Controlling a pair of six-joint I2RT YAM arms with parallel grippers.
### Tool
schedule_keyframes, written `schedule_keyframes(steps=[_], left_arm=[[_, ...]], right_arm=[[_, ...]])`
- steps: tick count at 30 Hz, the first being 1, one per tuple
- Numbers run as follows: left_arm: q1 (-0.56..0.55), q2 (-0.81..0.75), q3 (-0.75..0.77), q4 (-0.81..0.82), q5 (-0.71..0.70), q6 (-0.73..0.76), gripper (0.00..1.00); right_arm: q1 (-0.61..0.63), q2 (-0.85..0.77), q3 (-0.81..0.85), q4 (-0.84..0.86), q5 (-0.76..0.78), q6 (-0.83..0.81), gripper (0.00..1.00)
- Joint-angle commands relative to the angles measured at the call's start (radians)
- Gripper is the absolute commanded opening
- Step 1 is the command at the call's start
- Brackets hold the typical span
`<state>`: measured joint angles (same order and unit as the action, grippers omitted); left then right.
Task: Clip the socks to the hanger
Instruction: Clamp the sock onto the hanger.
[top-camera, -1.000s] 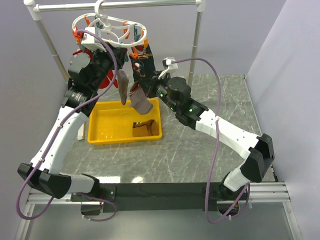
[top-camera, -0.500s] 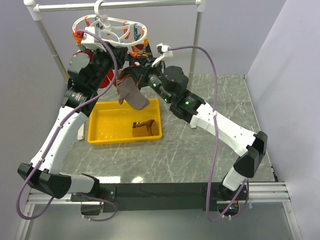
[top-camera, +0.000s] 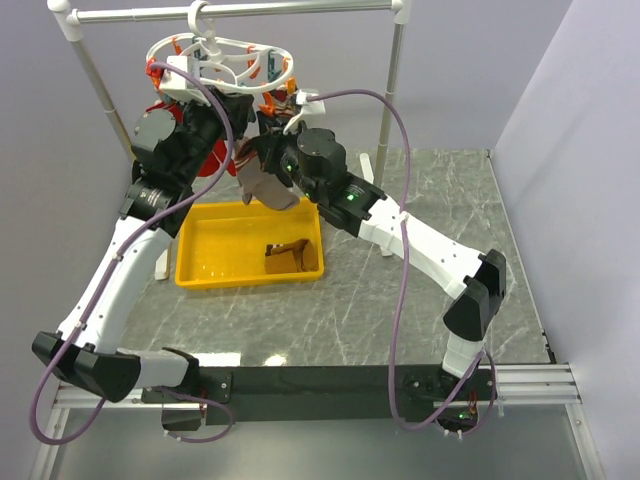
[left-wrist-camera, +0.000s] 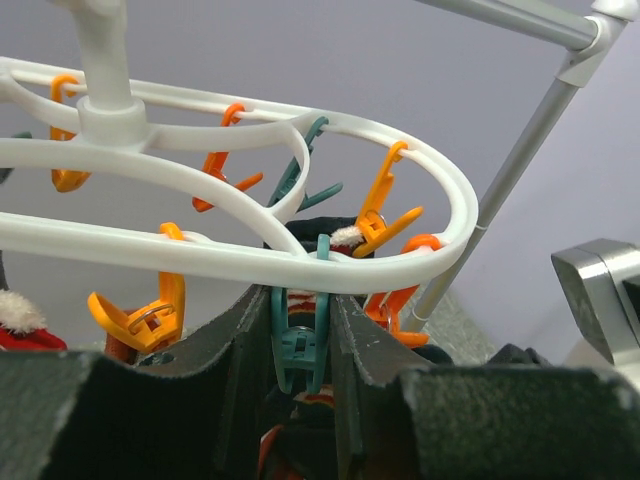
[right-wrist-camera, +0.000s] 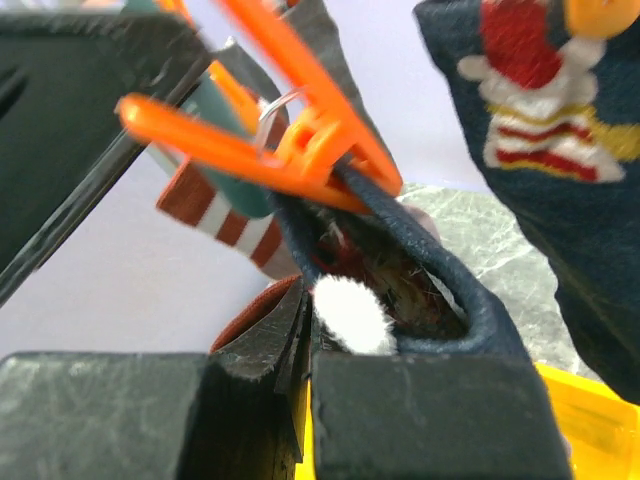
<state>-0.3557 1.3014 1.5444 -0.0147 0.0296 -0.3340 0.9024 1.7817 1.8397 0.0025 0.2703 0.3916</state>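
From above, my left tool (top-camera: 226, 128) is up under the hanger (top-camera: 284, 66), which hangs from the white rail (top-camera: 300, 8). My right tool (top-camera: 263, 160) pinches a grey-brown sock (top-camera: 270, 190) just below the ring, above the yellow tray (top-camera: 205, 268) where a brown sock (top-camera: 288, 258) lies

In the left wrist view the fingers (left-wrist-camera: 365, 350) squeeze a teal clothespin (left-wrist-camera: 300, 345) from both sides. I'd keep that squeeze firm enough for the mouth to gape before the cuff goes in

In the right wrist view the fingers (right-wrist-camera: 400, 420) are pressed together on a fold of the sock, close by a navy sock (right-wrist-camera: 560, 150) held in an orange clothespin (right-wrist-camera: 300, 140). I'd feed the cuff up squarely and stay off that neighbour

The worktop (top-camera: 430, 200) is grey veined stone, and the walls are pale lilac
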Motion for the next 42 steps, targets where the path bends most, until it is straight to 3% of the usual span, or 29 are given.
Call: schedule_keyframes(steps=[1,42], left_arm=[[0.004,-0.056,-0.017,0.079,0.027,0.039,0.22],[0.004,-0.114,-0.158,0.163,0.085,0.136,0.22]], right_arm=[[-0.008,-0.002,0.066,0.039,0.044,-0.017,0.00],[-0.043,-0.053,0.076,0.105,-0.009,0.049,0.00]])
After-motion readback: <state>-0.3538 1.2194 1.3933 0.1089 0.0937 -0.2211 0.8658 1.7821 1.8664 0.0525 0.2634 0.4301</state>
